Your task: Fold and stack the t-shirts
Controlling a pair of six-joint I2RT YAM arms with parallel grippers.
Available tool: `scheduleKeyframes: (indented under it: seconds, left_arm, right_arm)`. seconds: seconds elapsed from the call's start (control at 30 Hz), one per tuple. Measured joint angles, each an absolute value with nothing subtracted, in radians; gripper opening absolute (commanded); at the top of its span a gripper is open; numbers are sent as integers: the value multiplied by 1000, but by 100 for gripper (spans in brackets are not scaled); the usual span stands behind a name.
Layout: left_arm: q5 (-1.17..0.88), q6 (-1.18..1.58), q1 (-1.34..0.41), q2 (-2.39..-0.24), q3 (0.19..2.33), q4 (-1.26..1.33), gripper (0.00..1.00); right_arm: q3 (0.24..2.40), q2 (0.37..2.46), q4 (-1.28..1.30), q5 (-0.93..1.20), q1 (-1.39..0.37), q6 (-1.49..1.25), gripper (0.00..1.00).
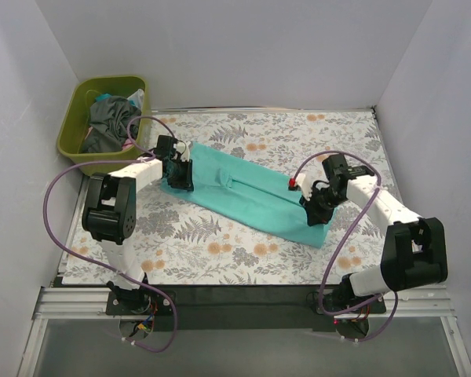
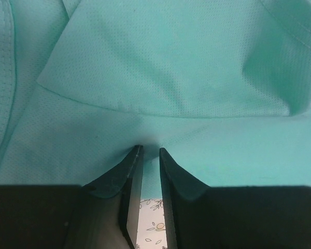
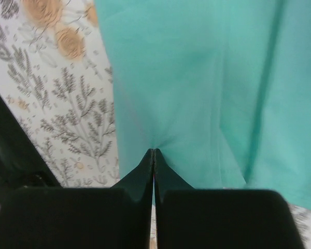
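Observation:
A teal t-shirt (image 1: pixel 251 195) lies folded into a long band, slanting across the floral table. My left gripper (image 1: pixel 179 174) is at its left end, jaws nearly closed over the teal cloth (image 2: pixel 160 78) at the shirt's edge (image 2: pixel 150 150). My right gripper (image 1: pixel 314 206) is at the shirt's lower right end, jaws pressed together on the cloth edge (image 3: pixel 153 150). In the right wrist view the teal cloth (image 3: pixel 207 78) stretches away from the pinch with long creases.
A green bin (image 1: pixel 69 135) at the back left holds a heap of dark and grey clothes (image 1: pixel 110 122). White walls close in the table on three sides. The floral tablecloth (image 1: pixel 220 251) shows in front of the shirt.

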State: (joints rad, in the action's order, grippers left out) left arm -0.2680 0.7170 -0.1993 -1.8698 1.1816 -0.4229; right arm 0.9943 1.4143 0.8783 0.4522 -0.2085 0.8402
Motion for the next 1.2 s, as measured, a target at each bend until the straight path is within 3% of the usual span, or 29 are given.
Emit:
scheduleKeyframes:
  seconds: [0.23,0.4,0.47,0.6,0.8,1.03,1.2]
  left_arm:
    - [-277,695,-199,-1834,1163,-435,24]
    - [-339,660,-199,-1761,1145,-438,28]
    - [-363,644,-200,-1735,1145,-436,29]
    - [-405,625,-208,-1696,1143,-432,28]
    - [-438,630,-249,-1689,1110,-416,24]
    - [-415,651,-257,-1736,1072,-395,22]
    - [-453,629,-253,-1738,1042,-390,27]
  right_arm:
    - [882,1428,920,460,-288,841,4]
    - [872,1428,921,467,-322,838,31]
    - [872,1433,920,466,-326,835,34]
    - [872,1464,913,450,-326,825,34]
    - [873,1475,880,421,-320,786,21]
    - [886,1452,877,414,-268,767,35]
    - [931,1401,888,416,-211,775,30]
